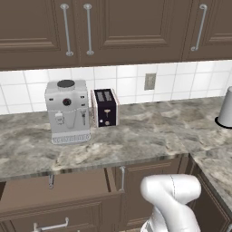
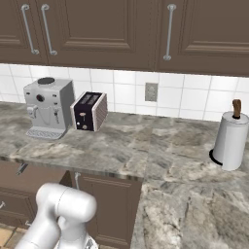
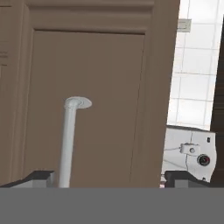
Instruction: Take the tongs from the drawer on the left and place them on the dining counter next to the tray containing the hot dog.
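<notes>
Kitchen, at the lower cabinets: I am holding my gripper (image 3: 109, 181) with its jaws spread wide and gripping nothing. In the hand view the silver bar handle (image 3: 68, 144) is standing free between the two dark tips, against a brown wooden front.

The drawer (image 1: 68, 186) is sitting under the front edge of the tabletop (image 1: 149, 136), toward its left end. It is standing well out from the fronts beside it, with its inside showing. The tongs are showing inside it, just under the tabletop's front edge.

I am treating this as the step between working the handle and reaching in. To do it well, I am planning to back straight off the bar so neither tip snags it. I will then check that the drawer gives enough room before coming down from above, jaws kept wide and turned across the tongs' narrow arms.

On the marbled grey-beige tabletop, a coffee machine (image 1: 67, 111) and a toaster (image 1: 105, 108) are standing side by side at the back edge. A paper towel holder (image 2: 231, 141) is standing toward the right corner. White tiling (image 1: 181, 81) with an outlet (image 1: 149, 81) is running behind them, and dark wall cabinets (image 1: 131, 27) are hanging overhead.
</notes>
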